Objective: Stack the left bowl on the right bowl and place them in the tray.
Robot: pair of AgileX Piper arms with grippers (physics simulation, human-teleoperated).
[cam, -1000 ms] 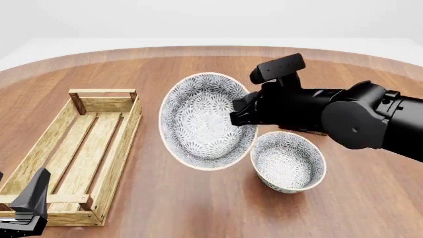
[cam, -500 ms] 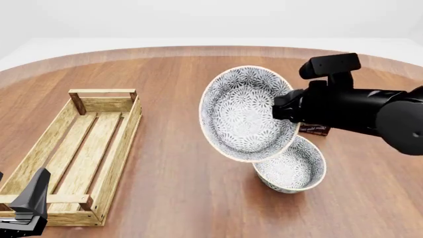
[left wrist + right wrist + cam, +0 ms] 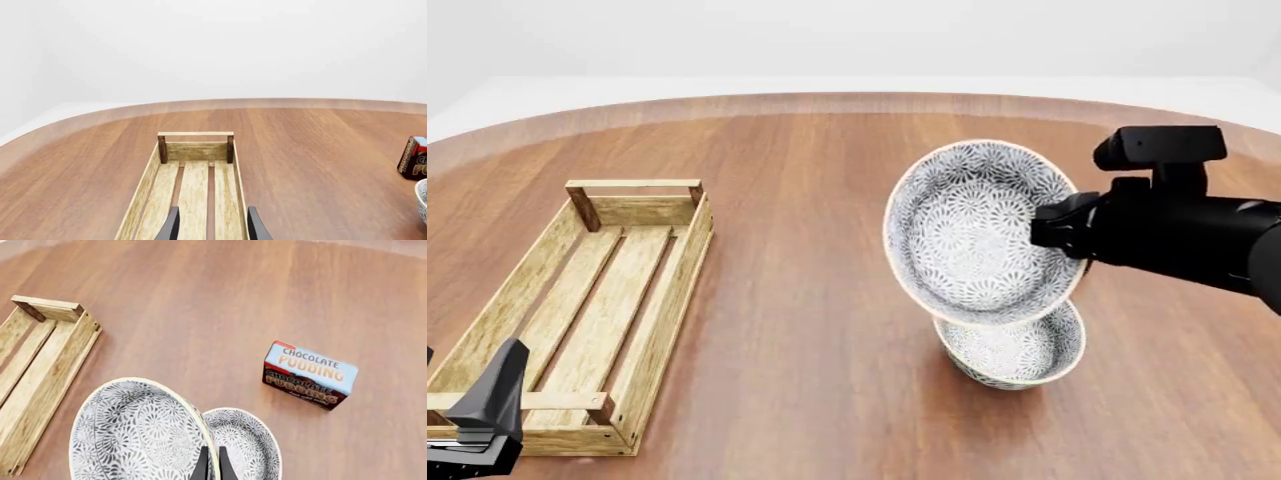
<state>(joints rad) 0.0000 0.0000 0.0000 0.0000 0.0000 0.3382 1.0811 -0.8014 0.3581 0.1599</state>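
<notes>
**Big bowl in the air over the small one**

I've got the right gripper (image 3: 1054, 228) clamped on the rim of the larger patterned bowl (image 3: 981, 232), and in my right wrist view the two fingers (image 3: 203, 467) are pinched almost together with the bowl's edge between them. The bowl is tilted steeply, its inside facing the front camera, held clear of the table (image 3: 814, 330). Right below it sits the smaller bowl (image 3: 1021, 350), upright on the wood; from the front the big bowl's lower edge overlaps the small bowl's far rim, and I can't tell whether they touch. In the wrist view the two rims look just beside each other.

The tray (image 3: 627, 290) lies well apart on the left side of the table, long side running away from me, nothing inside its slats. My left gripper (image 3: 481, 420) hangs at the tray's near end, low in the front view. Through the left wrist camera I see both its fingers (image 3: 172, 227) spread about as wide as the tray's floor, with nothing between them but the slats beneath.

A chocolate pudding box (image 3: 310, 375) stands on the table beyond the bowls, apart from both, hidden behind my right arm in the front view.
</notes>
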